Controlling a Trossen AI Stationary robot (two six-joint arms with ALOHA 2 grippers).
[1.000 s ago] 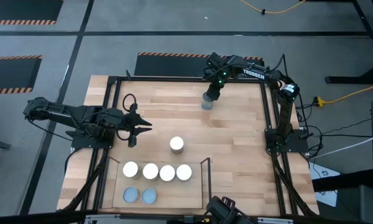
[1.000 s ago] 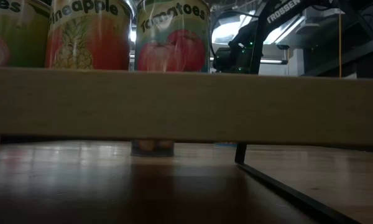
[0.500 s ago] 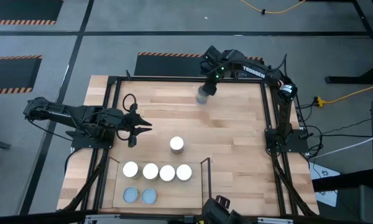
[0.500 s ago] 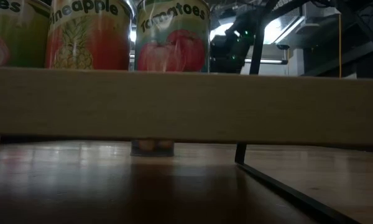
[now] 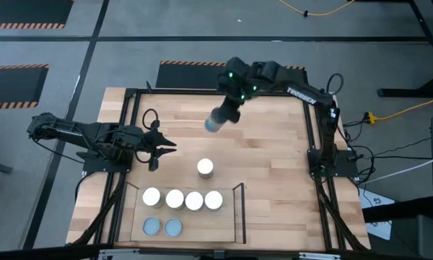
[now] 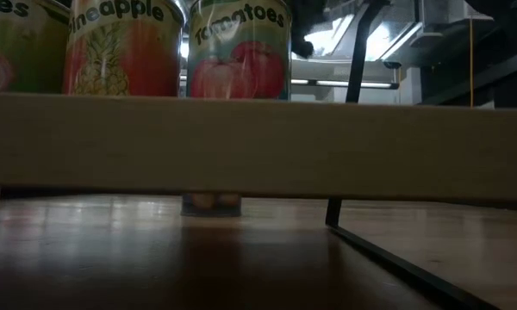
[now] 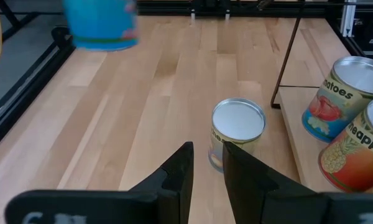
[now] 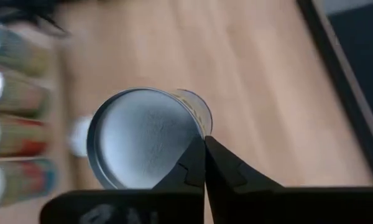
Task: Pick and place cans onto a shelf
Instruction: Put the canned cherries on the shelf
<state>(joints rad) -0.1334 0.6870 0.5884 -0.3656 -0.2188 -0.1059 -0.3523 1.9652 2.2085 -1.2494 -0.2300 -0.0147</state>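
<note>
Swung leftward over the bench (image 5: pixel 274 155): right gripper (image 5: pixel 224 118) clenched on blue-labelled can (image 5: pixel 215 124), heading shelf-ward (image 5: pixel 239 217); left gripper (image 5: pixel 166 146) parted, empty.

Dim low view, blurred right wrist

A wooden table (image 5: pixel 274 166) with a black frame (image 5: pixel 314 123) stands on grey floor (image 5: pixel 166 29). Beyond the table lie hazard-striped mats (image 5: pixel 14 14) and a yellow cable (image 5: pixel 310 11).
</note>
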